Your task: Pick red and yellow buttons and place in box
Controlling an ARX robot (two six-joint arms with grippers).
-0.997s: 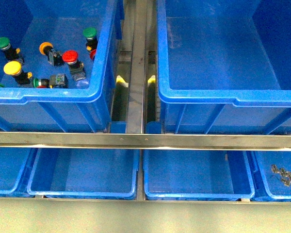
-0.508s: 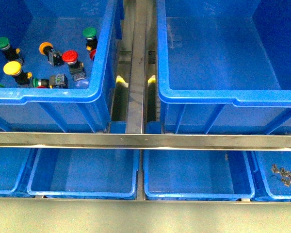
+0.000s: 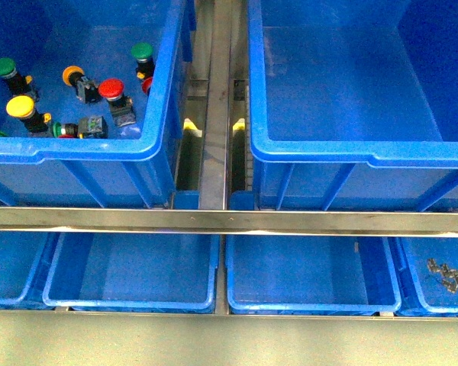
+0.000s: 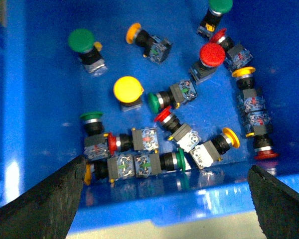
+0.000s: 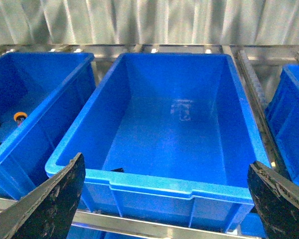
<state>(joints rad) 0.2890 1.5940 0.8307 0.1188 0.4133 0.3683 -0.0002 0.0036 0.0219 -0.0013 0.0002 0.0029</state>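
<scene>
I see two deep blue bins side by side. The left bin holds all the buttons, and the box to its right is the one meant to take them. Below a steel rail sit four shallow trays, the one furthest right holding a few small metal pieces. In my left wrist view I count five red buttons, five yellow buttons (some caps lean toward orange) and five green buttons. The heap is tangled, so a cap could be hidden under another. Most lie on their sides in a cluster against the bin wall nearest my left pincer, while a few stand further out on the floor with caps up. My left pincer hangs above that bin with its two fingers spread wide, gripping nothing. The cluster shows in the gap between them, below the tips and touching neither. My right pincer is likewise spread wide and holds nothing. It is held level in front of the box, whose smooth blue floor shows between the fingers, well below them. From there only a yellow cap and red and green ones in the left bin are in sight.
</scene>
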